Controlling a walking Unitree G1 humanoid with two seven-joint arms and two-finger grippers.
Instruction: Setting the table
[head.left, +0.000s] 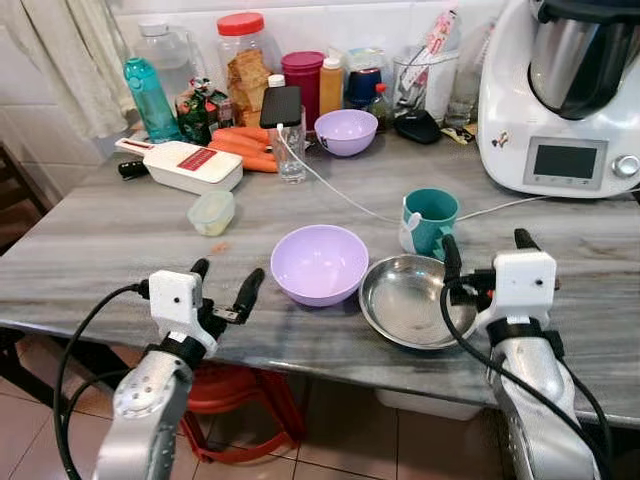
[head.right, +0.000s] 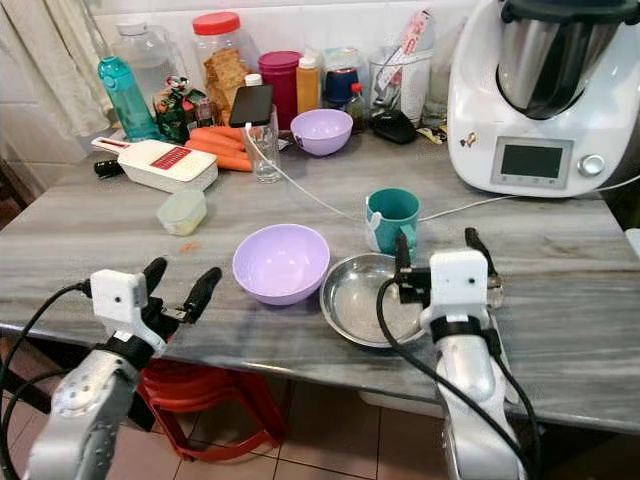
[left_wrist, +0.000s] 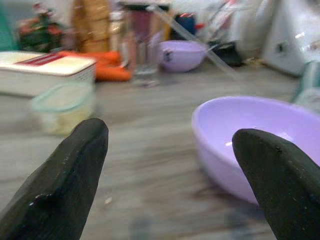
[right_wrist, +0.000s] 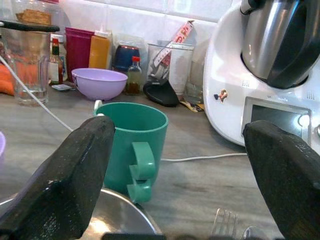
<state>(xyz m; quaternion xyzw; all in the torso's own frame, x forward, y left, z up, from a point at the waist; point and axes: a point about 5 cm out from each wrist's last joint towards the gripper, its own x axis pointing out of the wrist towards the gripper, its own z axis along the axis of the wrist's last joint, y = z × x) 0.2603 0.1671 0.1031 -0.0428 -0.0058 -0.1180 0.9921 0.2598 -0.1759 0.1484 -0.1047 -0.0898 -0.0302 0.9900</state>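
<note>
Nearby, a shiny round steel bowl (head.left: 405, 300) touches a lilac bowl (head.left: 319, 264)

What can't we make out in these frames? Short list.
- Fork: right wrist view, cut off by the bottom edge; in the eye views the right gripper covers it.
- Steel bowl: right rim hidden behind that gripper's body.
- Small lidded container: left wrist view, blurred, contents unreadable.
- Food processor: cropped at the top and right edges.

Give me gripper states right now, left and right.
Left gripper: open, empty, at the table edge beside the near purple bowl.
Right gripper: open, empty, by the steel bowl.
</note>
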